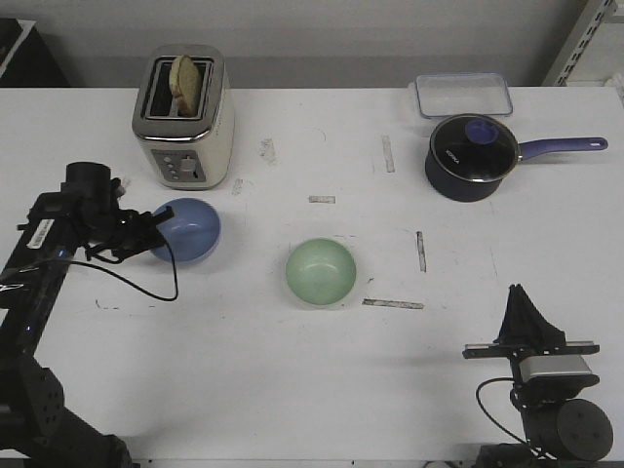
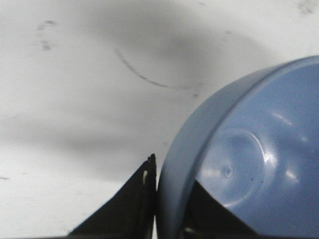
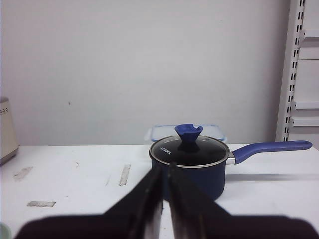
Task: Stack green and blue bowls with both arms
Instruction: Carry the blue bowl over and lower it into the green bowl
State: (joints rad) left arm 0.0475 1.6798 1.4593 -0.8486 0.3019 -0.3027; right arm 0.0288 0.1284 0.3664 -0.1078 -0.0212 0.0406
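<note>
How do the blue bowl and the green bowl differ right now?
The blue bowl is about upright and open side up, like the green bowl. The left gripper is shut on the blue bowl's rim; nothing touches the green bowl. The blue bowl sits near the toaster, the green one mid-table. Both look round, glossy, empty and about equal in size.

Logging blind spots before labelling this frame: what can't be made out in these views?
- Front view: left gripper contact on the blue bowl is hidden by arm and cables.
- Left wrist view: the blue bowl is cut off by the frame edge; the green bowl is out of view.
- Right wrist view: the saucepan base is hidden behind the right gripper.
</note>
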